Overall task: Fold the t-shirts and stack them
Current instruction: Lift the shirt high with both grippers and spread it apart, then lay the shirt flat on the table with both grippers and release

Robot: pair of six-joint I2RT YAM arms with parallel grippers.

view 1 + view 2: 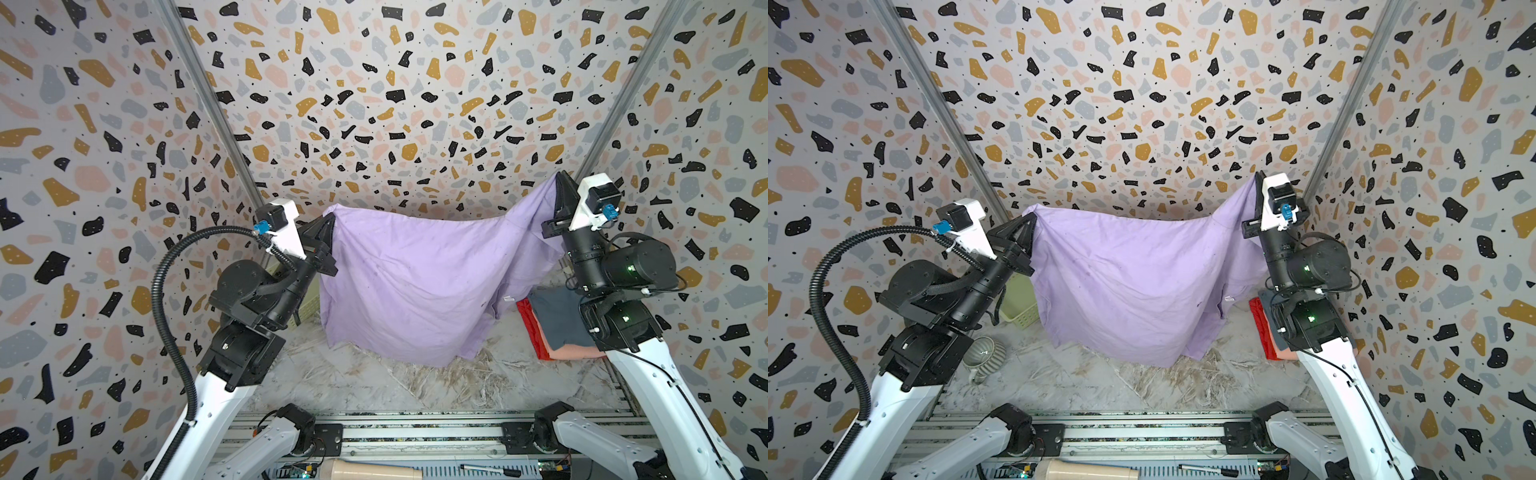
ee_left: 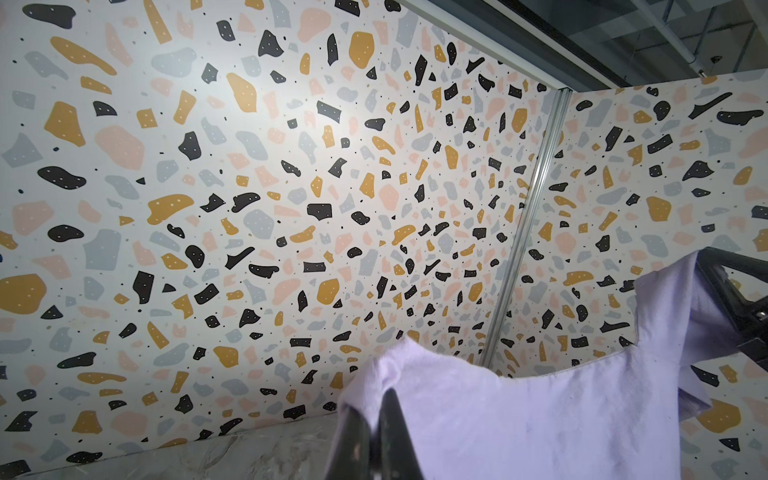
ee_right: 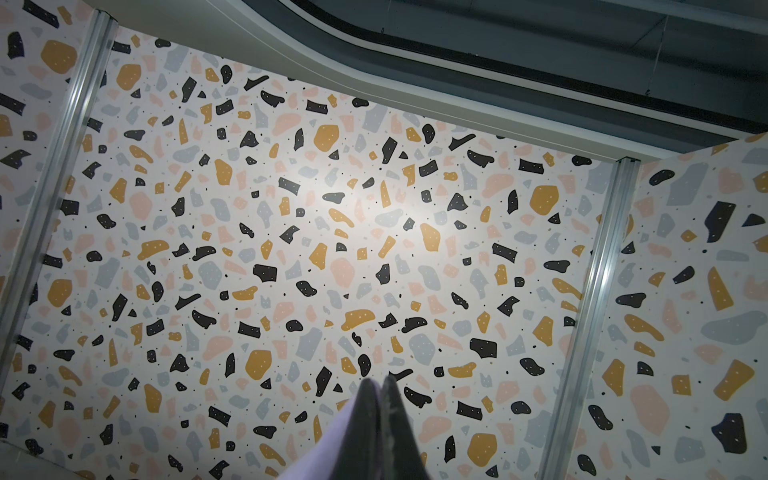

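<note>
Beyond the rail (image 1: 415, 432), left fingers (image 1: 322, 232) and right fingers (image 1: 566, 197) each clamp a top corner of the purple shirt (image 1: 415, 282) hanging over the tabletop (image 1: 374, 386); best to level them, stretch it taut, and lay it flat beside the stack (image 1: 557, 311).

Terrazzo-speckled walls (image 1: 374, 83) on three sides, silvery aluminium posts (image 1: 210, 104) in far corners, grey marbled tabletop (image 1: 374, 386), slotted metal rail (image 1: 415, 432) along its near edge, dark ceiling (image 3: 540, 41) overhead.
</note>
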